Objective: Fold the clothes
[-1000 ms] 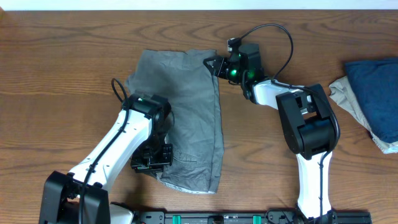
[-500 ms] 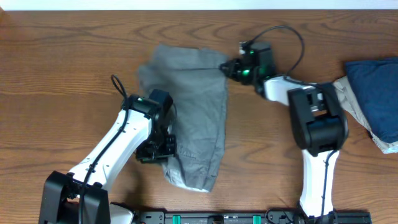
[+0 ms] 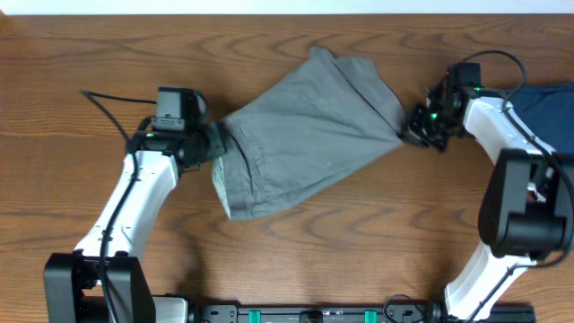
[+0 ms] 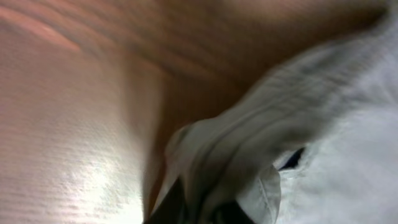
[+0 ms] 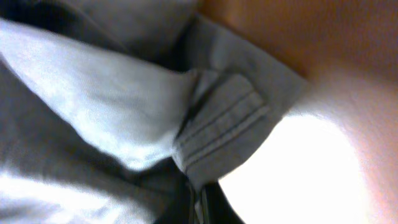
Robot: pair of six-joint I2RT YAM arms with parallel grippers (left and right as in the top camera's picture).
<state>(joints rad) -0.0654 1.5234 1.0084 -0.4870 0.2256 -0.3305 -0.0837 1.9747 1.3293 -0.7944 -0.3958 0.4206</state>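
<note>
Between left claw [image 3: 218,144] and right claw [image 3: 414,126]: grey garment [image 3: 305,135] is held stretched over the bench [image 3: 90,63], narrow at the right claw and widening toward the left claw.
Left claw: clamped on the garment's wide, bunched edge; folds of fabric are seen gathered right at its fingers.
Right claw: closed on the garment's pinched corner; a stitched hem is seen just ahead of its fingertips.
Beyond the right claw: blue cloth [image 3: 549,94] is laid at the bench edge, apart from the garment.
</note>
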